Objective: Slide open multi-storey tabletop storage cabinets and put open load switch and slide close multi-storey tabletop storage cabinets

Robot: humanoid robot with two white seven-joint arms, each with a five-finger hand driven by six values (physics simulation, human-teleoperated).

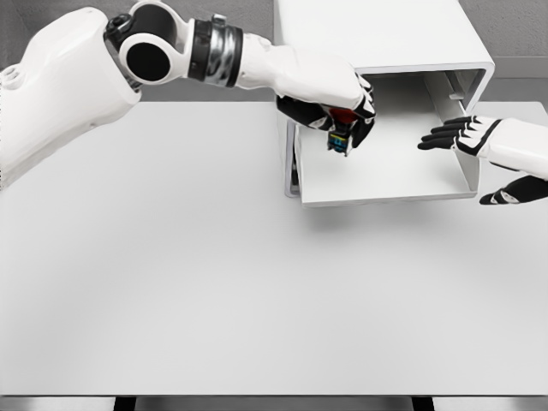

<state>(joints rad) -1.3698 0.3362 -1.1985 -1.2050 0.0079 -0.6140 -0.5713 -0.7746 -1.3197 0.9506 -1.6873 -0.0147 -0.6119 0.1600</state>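
A white tabletop storage cabinet (385,34) stands at the back of the table, right of the middle. Its drawer (385,195) is slid out toward me and its floor looks bare. My left hand (342,120) hovers over the drawer's left part, shut on the load switch (340,139), a small dark block with red, green and blue parts that hangs below the fingers. My right hand (479,141) stays at the drawer's right wall with its fingers spread, holding nothing.
The white table (214,282) runs wide in front and to the left of the cabinet. Its front edge lies near the bottom of the view. Grey floor shows behind the table.
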